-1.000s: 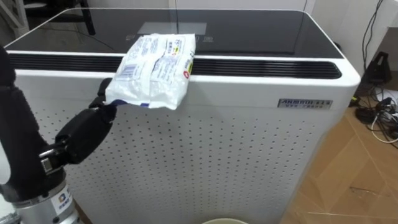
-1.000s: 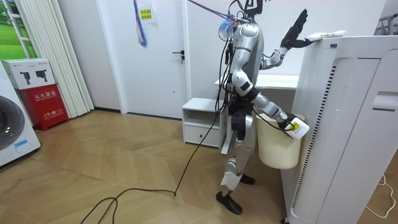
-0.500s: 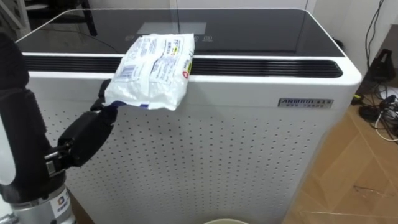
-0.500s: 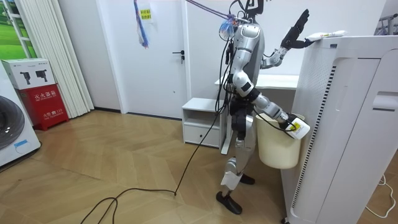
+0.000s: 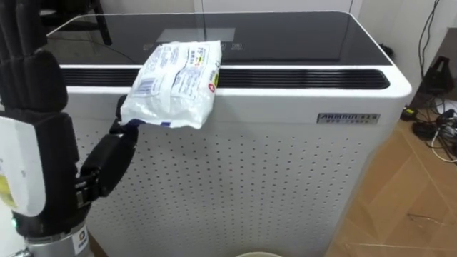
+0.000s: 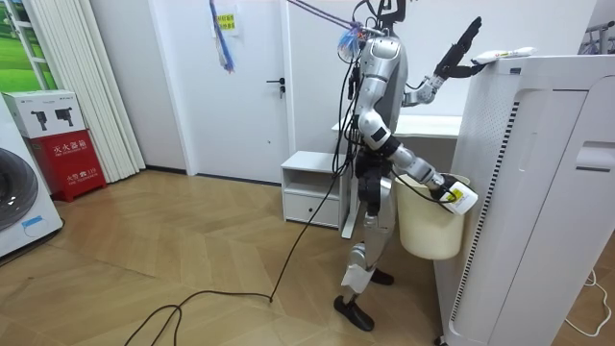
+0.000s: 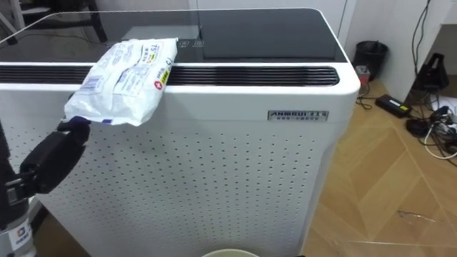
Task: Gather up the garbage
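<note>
A white plastic packet (image 5: 175, 82) with blue and red print lies on the front edge of a tall white perforated appliance (image 5: 285, 171), overhanging its side. My left hand (image 5: 32, 157) is raised at the left, open with straight fingers. Its dark thumb (image 7: 50, 168) reaches up just under the packet's lower edge. In the room view the same hand (image 6: 463, 43) stands beside the packet (image 6: 502, 54) on the appliance top. My right hand (image 6: 444, 190) is low, shut on the rim of a cream bin (image 6: 423, 231) held off the floor.
The appliance has a dark glass top (image 5: 285, 39) and a long vent slot. Cables (image 5: 437, 125) lie on the wooden floor at its right. I stand close against the appliance; a white cabinet (image 6: 312, 187) and a door are behind me.
My left hand has turned and come nearer, its fingers now reaching the view's top left. The thumb stays under the packet. The packet has not moved.
</note>
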